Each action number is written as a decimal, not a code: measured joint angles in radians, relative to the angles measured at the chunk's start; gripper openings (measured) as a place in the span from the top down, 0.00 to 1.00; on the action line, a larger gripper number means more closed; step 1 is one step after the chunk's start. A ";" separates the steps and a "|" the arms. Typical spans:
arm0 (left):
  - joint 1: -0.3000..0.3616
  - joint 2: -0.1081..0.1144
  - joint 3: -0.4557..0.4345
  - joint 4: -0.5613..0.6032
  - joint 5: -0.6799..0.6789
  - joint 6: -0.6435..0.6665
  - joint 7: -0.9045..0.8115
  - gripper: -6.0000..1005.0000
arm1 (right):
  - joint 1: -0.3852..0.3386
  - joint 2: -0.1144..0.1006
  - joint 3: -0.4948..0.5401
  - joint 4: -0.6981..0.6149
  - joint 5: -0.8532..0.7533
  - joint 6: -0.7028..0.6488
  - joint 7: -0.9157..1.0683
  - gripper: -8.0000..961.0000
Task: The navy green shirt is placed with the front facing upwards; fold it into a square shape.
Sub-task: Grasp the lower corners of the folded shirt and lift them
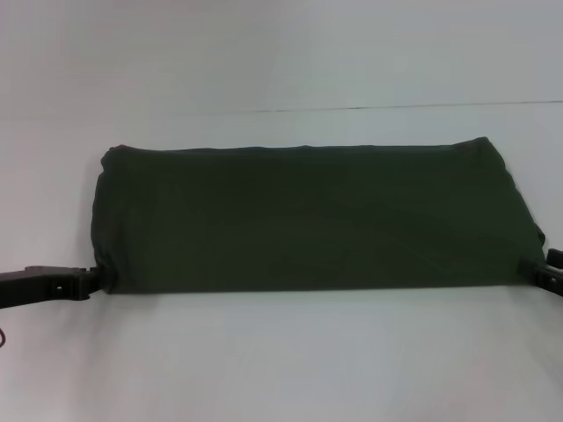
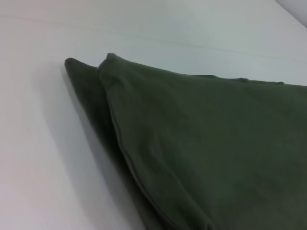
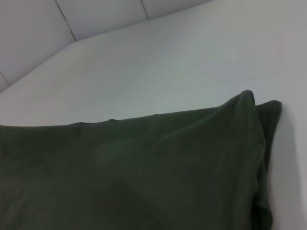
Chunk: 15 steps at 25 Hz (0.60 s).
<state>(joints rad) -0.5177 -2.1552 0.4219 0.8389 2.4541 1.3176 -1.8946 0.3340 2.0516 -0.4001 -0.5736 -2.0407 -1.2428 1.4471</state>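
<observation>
The navy green shirt (image 1: 308, 220) lies folded over into a wide band across the table, plain green side up, with no lettering showing. My left gripper (image 1: 95, 283) is at its near left corner and my right gripper (image 1: 535, 269) is at its near right corner, each shut on the cloth's near edge. In the left wrist view the shirt (image 2: 206, 153) rises toward the camera in two layers, with a seam along the edge. The right wrist view shows the shirt (image 3: 144, 172) likewise doubled at its corner. Neither wrist view shows its own fingers.
The white table (image 1: 281, 369) spreads around the shirt, with its far edge (image 1: 396, 108) meeting a pale wall behind. Panel seams of the wall (image 3: 67, 24) show in the right wrist view.
</observation>
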 joint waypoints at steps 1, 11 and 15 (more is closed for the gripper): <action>0.000 0.000 0.000 0.002 0.000 0.002 0.000 0.91 | 0.004 0.002 0.000 0.000 -0.005 0.005 0.001 0.24; -0.005 -0.002 0.000 0.011 -0.003 0.022 0.006 0.91 | 0.034 0.007 -0.003 0.002 -0.076 0.038 0.030 0.35; -0.006 -0.002 0.000 0.011 -0.003 0.022 0.008 0.91 | 0.034 0.008 -0.003 -0.005 -0.078 0.032 0.030 0.49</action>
<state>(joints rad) -0.5239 -2.1568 0.4218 0.8499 2.4512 1.3395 -1.8870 0.3681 2.0596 -0.4035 -0.5781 -2.1182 -1.2106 1.4770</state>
